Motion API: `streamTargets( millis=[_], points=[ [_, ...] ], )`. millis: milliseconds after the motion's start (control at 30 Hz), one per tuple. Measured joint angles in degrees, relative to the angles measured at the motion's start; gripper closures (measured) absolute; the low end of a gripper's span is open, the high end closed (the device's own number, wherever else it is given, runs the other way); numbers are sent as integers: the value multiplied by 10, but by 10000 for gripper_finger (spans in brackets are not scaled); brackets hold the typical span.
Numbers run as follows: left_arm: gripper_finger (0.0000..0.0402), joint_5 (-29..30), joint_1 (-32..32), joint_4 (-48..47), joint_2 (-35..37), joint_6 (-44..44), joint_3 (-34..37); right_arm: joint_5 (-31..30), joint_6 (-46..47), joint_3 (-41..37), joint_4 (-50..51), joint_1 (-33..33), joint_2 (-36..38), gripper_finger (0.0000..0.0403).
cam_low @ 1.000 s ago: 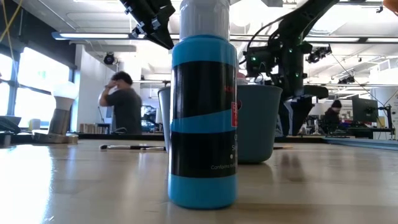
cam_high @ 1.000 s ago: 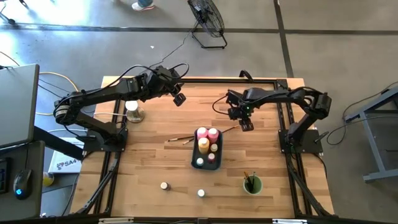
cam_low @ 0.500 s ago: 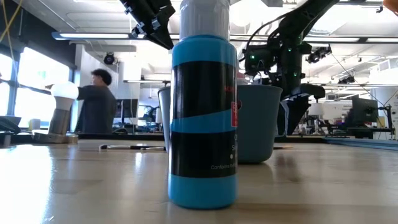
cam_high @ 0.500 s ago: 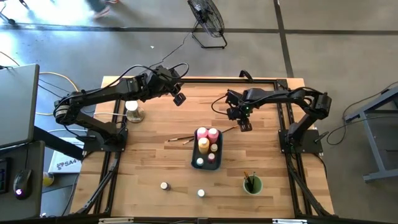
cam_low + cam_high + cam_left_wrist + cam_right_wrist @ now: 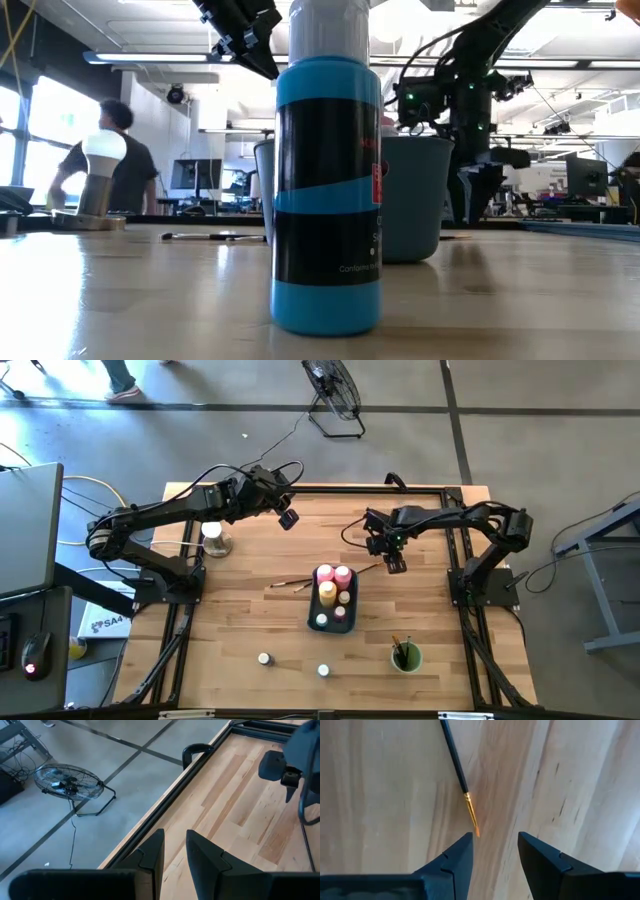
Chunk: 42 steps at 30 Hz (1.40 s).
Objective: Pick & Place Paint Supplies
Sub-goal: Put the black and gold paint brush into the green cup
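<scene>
From above: tray mid-surface already holds pink & yellow bottles plus small jars. Two jars sit loose nr the front edge; brushes lie beside the tray. Right gripper hovers by a brush at the tray's far corner. Low view: blue bottle blocks most. Left wrist: left gripper spread, empty, nr far edge. Right wrist: fingers spread over brush tip, not pinching yet. Roughly half done, I'd say.

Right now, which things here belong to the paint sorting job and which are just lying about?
Job:
pink bottles
yellow bottle
loose jars
brushes on the table
tray
green cup

Lying about:
lamp
floor fan
</scene>
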<state>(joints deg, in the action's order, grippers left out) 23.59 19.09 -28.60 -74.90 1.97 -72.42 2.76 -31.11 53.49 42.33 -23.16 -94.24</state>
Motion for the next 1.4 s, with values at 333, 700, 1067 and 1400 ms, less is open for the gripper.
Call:
streamTargets(
  millis=[333,700,1067,1400],
  points=[
    [325,0,0,0,0,0,0,-9,1,-25,-28,25,0,254],
    [325,-5,0,0,0,2,0,-12,31,-56,-67,33,2,254],
    [325,-5,0,1,0,1,0,4,31,-57,-67,33,2,310],
    [325,-5,0,1,0,0,0,11,31,-57,-62,33,1,380]
  ],
)
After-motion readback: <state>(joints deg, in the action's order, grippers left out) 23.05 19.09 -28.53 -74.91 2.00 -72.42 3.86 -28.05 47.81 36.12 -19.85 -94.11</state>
